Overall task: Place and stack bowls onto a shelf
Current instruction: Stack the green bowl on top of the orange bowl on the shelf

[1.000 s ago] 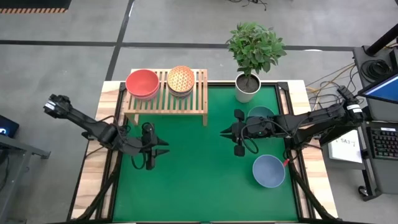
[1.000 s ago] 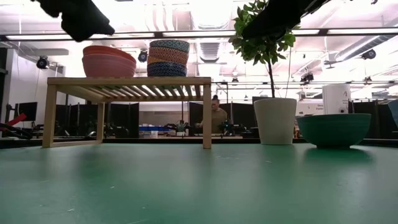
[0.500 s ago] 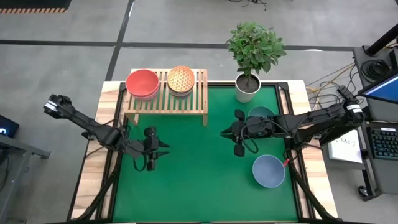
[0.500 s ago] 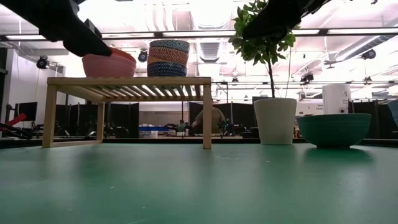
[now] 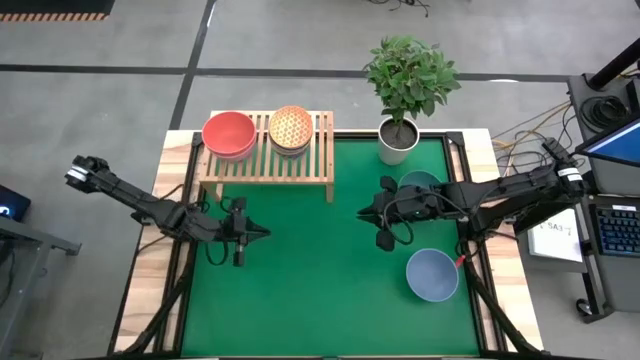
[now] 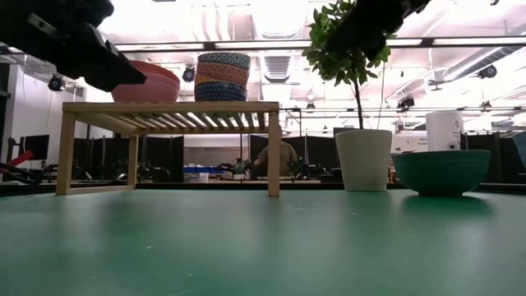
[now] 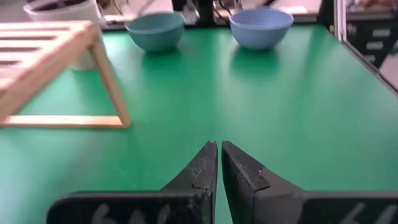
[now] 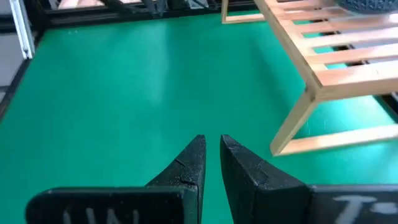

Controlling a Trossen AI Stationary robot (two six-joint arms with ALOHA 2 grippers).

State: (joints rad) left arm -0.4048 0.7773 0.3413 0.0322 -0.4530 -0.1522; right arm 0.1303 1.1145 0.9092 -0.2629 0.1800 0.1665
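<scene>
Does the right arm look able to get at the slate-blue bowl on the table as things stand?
Probably yes: the slate-blue bowl sits uncovered on the green table just beside the empty right gripper, with nothing between them.

L arm (image 5: 240, 232) & R arm (image 5: 383, 215) both well above table, fingers nearly closed, empty.

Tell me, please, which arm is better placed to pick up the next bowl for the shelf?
Probably the right: its gripper hangs beside the teal bowl and slate-blue bowl, while the left gripper is across the table from both.
</scene>
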